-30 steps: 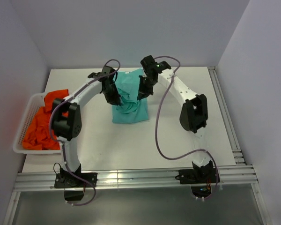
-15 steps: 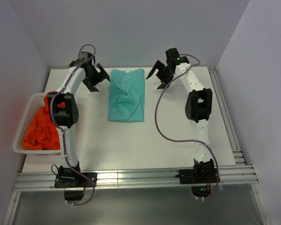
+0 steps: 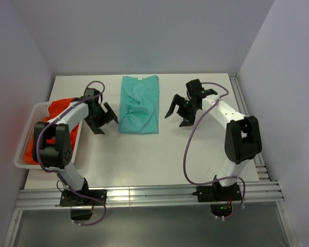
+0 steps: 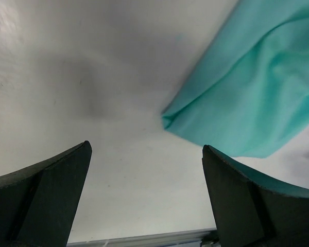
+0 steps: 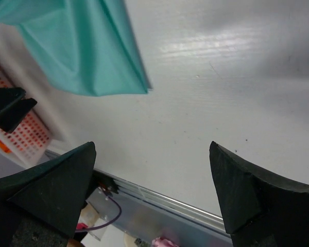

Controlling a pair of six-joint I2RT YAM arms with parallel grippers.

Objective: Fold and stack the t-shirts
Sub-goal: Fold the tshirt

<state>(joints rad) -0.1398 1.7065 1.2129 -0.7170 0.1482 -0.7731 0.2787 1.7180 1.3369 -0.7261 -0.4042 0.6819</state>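
While the teal t-shirt [image 3: 139,104] is lying as a long narrow panel near the middle of the table [image 3: 144,154], collar end pointing away from the arm bases, both arms are hovering beside its near half.

- The left gripper [image 3: 104,121] is hanging just left of the shirt, jaws standing wide apart and holding nothing. Its wrist view is showing bare table between the fingers and the shirt's near-left corner just ahead.
- The right gripper [image 3: 177,114] is mirroring it on the other side, jaws likewise spread and empty. The near-right corner is sitting just beyond its fingers.
- The orange-red t-shirts [image 3: 33,149] are waiting in a heap in the white basket [image 3: 21,154] at the left edge, well apart from the teal one.

Why so, as a judgement: the shirt seems to be folded lengthwise already, and the grippers are flanking it evenly, each facing a hem corner. That is looking like a set-up for a crosswise fold, near hem carried toward the collar.

Against the earlier frames:
- One second back, both grippers were shut on the cloth, which was bunched and lifted between them.
- Half a second back, they had let go and were standing open up by the collar end, the shirt laid out flat.
- Now the arms are sitting nearer their bases, level with the hem, while the shirt is keeping the same outline and place. The basket is unchanged.
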